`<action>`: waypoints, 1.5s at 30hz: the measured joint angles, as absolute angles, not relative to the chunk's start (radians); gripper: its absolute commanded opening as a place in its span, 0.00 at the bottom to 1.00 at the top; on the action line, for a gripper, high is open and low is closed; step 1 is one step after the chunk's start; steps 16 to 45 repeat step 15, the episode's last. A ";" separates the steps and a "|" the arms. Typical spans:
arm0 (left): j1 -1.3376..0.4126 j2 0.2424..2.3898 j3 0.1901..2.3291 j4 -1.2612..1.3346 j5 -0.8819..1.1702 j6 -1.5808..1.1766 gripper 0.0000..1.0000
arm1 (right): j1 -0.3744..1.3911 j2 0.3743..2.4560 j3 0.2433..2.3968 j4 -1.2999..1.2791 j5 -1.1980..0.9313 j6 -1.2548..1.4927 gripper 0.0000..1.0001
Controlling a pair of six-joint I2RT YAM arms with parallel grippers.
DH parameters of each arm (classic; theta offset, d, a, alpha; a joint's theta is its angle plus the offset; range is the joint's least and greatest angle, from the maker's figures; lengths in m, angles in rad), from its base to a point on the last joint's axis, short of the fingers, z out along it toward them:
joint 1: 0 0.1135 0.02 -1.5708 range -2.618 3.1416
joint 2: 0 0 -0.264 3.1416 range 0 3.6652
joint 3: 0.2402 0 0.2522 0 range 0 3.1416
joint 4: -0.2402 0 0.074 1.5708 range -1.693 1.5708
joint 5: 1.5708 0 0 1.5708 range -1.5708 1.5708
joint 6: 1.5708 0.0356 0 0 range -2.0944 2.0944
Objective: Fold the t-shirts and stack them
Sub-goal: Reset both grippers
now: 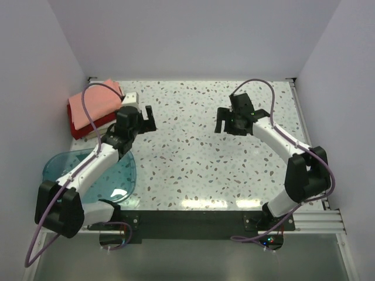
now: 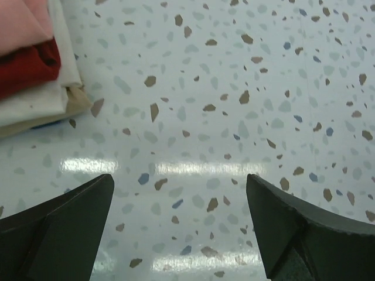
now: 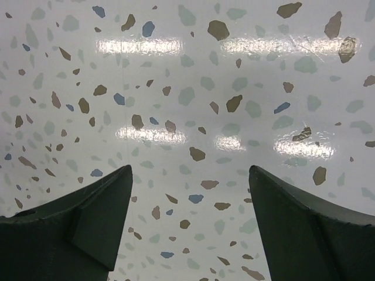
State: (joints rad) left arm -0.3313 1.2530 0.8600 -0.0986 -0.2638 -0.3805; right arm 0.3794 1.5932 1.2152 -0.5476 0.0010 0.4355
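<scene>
A folded stack of t-shirts lies at the table's back left: the salmon-pink t-shirt (image 1: 92, 100) on top, the deep red t-shirt (image 1: 82, 130) under it, the cream-white t-shirt (image 1: 130, 97) showing at the right edge. In the left wrist view the stack fills the upper left corner: pink (image 2: 20, 20), red (image 2: 26, 69), cream-white (image 2: 35, 102). My left gripper (image 1: 142, 120) (image 2: 179, 193) is open and empty, just right of the stack. My right gripper (image 1: 229, 124) (image 3: 190, 181) is open and empty over bare table at the right.
A translucent blue plastic tub (image 1: 117, 175) sits at the front left, partly under my left arm. The speckled terrazzo tabletop (image 1: 193, 158) is walled by white panels at the left, back and right.
</scene>
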 measured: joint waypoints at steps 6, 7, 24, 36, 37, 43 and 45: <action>-0.418 1.147 0.720 -0.094 -0.268 -0.454 1.00 | 0.379 1.481 1.126 -0.493 0.068 0.436 0.84; -0.425 1.129 0.706 -0.097 -0.271 -0.461 1.00 | 0.379 1.473 1.121 -0.492 0.072 0.435 0.84; -0.440 1.044 0.672 -0.123 -0.313 -0.489 1.00 | 0.380 1.423 1.099 -0.482 0.117 0.433 0.84; -0.440 1.044 0.672 -0.123 -0.313 -0.489 1.00 | 0.380 1.423 1.099 -0.482 0.117 0.433 0.84; -0.440 1.044 0.672 -0.123 -0.313 -0.489 1.00 | 0.380 1.423 1.099 -0.482 0.117 0.433 0.84; -0.440 1.044 0.672 -0.123 -0.313 -0.489 1.00 | 0.380 1.423 1.099 -0.482 0.117 0.433 0.84; -0.440 1.044 0.672 -0.123 -0.313 -0.489 1.00 | 0.380 1.423 1.099 -0.482 0.117 0.433 0.84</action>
